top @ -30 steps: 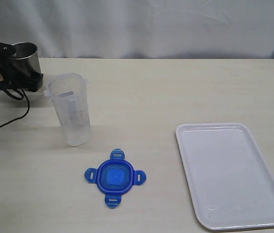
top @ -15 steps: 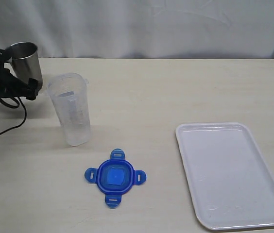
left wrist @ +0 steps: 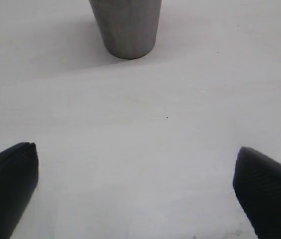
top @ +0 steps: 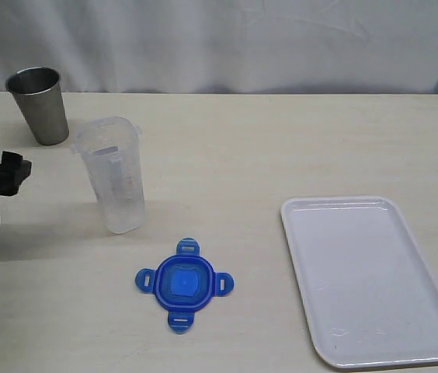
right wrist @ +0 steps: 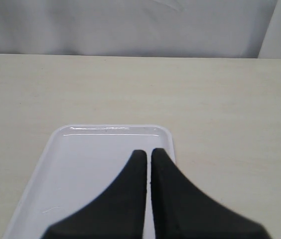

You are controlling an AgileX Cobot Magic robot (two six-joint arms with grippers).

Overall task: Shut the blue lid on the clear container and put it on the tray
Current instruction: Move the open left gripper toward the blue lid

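Observation:
The clear container (top: 114, 175) stands upright and uncovered at the left of the table. The blue lid (top: 184, 284) lies flat on the table in front of it, apart from it. The white tray (top: 370, 280) lies at the right with nothing on it. My left gripper (top: 9, 172) is at the far left edge, left of the container. In the left wrist view the left gripper (left wrist: 135, 149) is open over bare table. My right gripper (right wrist: 148, 152) is shut with nothing in it, short of the tray's (right wrist: 80, 164) near end; the exterior view does not show it.
A grey steel cup (top: 37, 105) stands upright at the back left, behind the container; the left wrist view shows the steel cup (left wrist: 125, 27) ahead of the open fingers. A white curtain hangs behind the table. A black cable trails from the left arm.
My left gripper has drawn back from the steel cup toward the front left edge, staying open. The cup now stands free. Container, lid and tray have not moved.

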